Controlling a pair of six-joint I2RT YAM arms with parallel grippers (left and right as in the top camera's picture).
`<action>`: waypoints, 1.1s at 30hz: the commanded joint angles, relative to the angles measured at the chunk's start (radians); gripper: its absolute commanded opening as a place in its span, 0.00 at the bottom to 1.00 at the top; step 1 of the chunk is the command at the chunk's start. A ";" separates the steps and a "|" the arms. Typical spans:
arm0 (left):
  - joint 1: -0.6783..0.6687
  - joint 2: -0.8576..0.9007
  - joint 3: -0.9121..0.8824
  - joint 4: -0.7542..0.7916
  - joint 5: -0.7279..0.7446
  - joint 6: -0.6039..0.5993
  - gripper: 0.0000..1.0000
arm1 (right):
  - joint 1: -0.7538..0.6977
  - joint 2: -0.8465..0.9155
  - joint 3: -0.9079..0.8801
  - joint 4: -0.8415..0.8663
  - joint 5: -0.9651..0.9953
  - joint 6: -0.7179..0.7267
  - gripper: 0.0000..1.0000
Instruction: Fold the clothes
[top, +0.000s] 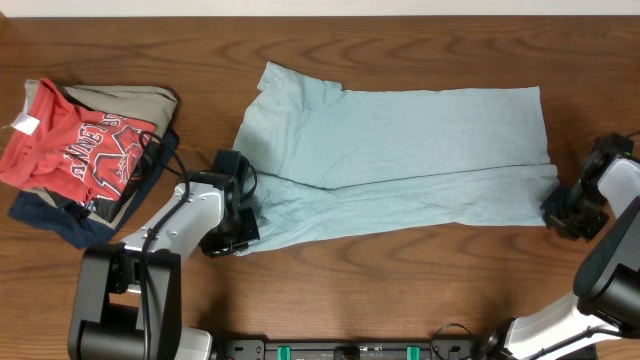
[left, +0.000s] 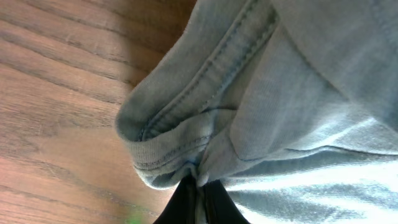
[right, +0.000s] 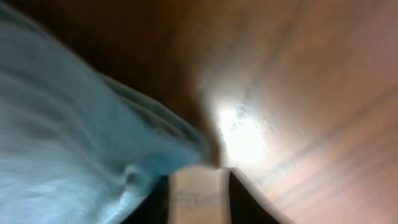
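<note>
The pale blue T-shirt (top: 400, 150) lies flat across the middle of the table, its lower part doubled over along its length. My left gripper (top: 235, 225) is at the shirt's lower left corner. In the left wrist view it (left: 200, 186) is shut on a pinch of the stitched hem of the shirt (left: 298, 93). My right gripper (top: 565, 210) is at the shirt's lower right corner. In the blurred right wrist view its jaws (right: 198, 186) are apart with bare wood between them. The shirt's edge (right: 74, 124) lies just to their left.
A pile of other clothes sits at the left edge of the wooden table (top: 400, 50): a red shirt with white lettering (top: 85, 145) on top, a khaki garment (top: 135, 100) and a navy one (top: 60, 222) beneath.
</note>
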 joint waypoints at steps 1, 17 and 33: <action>0.000 0.022 -0.021 0.029 -0.019 0.008 0.06 | -0.010 -0.032 0.025 0.025 -0.031 -0.023 0.61; 0.000 0.022 -0.021 0.036 -0.019 0.008 0.06 | -0.011 -0.031 0.025 0.084 -0.172 -0.095 0.56; 0.000 0.022 -0.021 0.019 -0.019 0.008 0.06 | -0.035 -0.031 -0.019 0.043 -0.006 0.000 0.01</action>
